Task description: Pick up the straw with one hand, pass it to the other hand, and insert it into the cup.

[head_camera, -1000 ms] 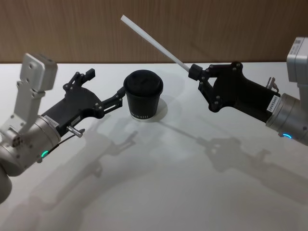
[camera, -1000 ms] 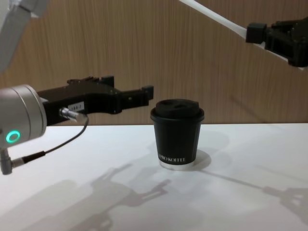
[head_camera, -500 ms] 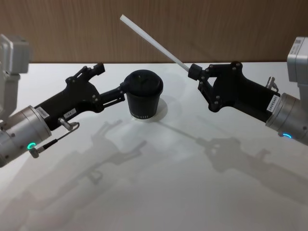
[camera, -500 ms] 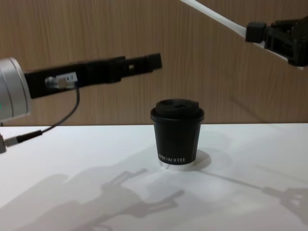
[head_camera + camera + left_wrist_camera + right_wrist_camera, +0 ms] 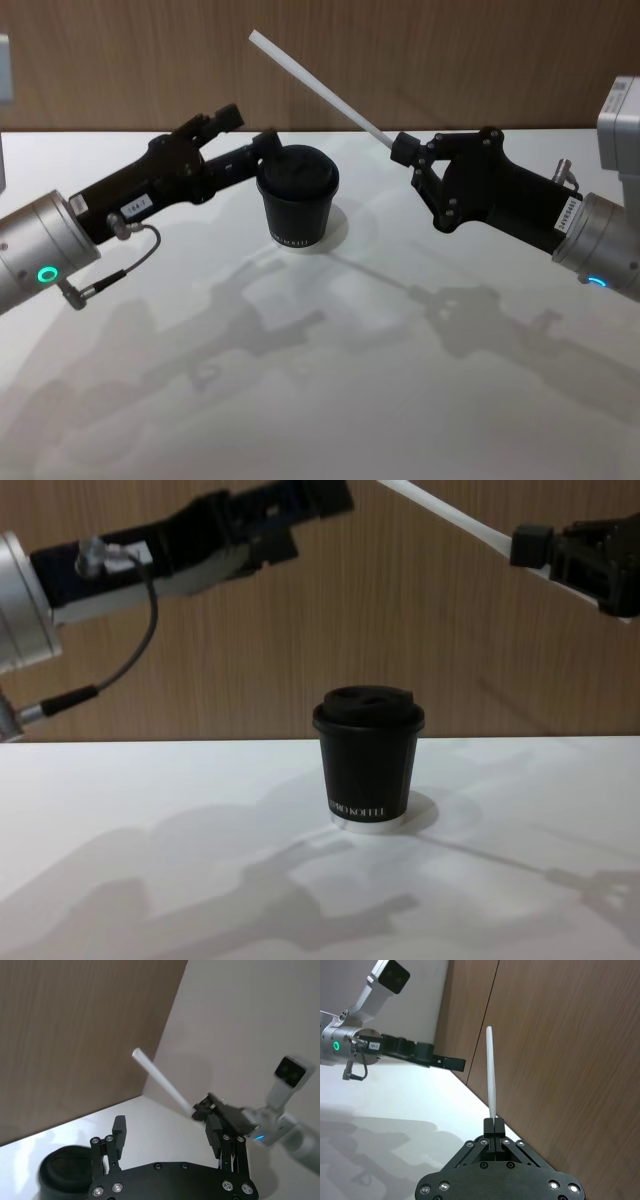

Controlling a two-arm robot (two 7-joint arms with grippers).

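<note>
I have right tool (image 5: 402,150) clenched on the straw (image 5: 318,84), slanting mid-air across upper centre.
I see left tool (image 5: 248,130) released, fingers apart, raised upper left of the cup (image 5: 298,198), standing centre on the surface (image 5: 330,380).

Matt black cup (image 5: 298,210), smooth table (image 5: 330,400), wooden wall (image 5: 450,60)

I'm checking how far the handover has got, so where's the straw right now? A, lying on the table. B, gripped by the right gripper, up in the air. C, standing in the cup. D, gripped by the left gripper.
B: the right gripper is shut on one end of the straw, which slants upward, and the open left gripper is apart from it.
</note>
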